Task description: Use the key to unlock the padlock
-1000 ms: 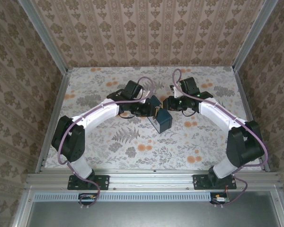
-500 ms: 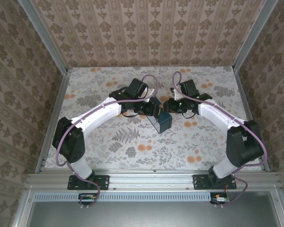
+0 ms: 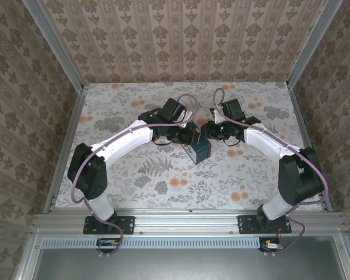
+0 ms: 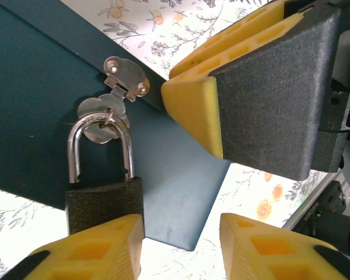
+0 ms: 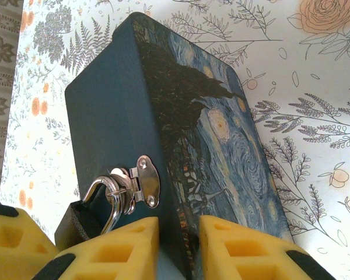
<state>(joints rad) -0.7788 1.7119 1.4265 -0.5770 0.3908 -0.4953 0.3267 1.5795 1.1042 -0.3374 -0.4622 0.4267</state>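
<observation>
Reaching farther toward the box than 1 second ago, the left gripper (image 4: 181,234) is spreading its 2 jaws, gripping nothing. The padlock (image 4: 105,201) is hanging just above 1 finger, seemingly touching it, its shackle through the hasp (image 4: 126,80) of the blue box (image 4: 35,116). Beyond, the right gripper (image 5: 178,236) is pinching the box's edge. Any nudge risks setting the lock swinging and spoiling the approach.

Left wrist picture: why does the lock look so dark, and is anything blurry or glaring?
Left wrist view: the padlock lies in shadow against the blue box, while its steel shackle catches bright glints; the close yellow pads loom large and slightly soft. Right wrist view: even light, box print sharp. Top external view: flat light, faint shadows.
</observation>
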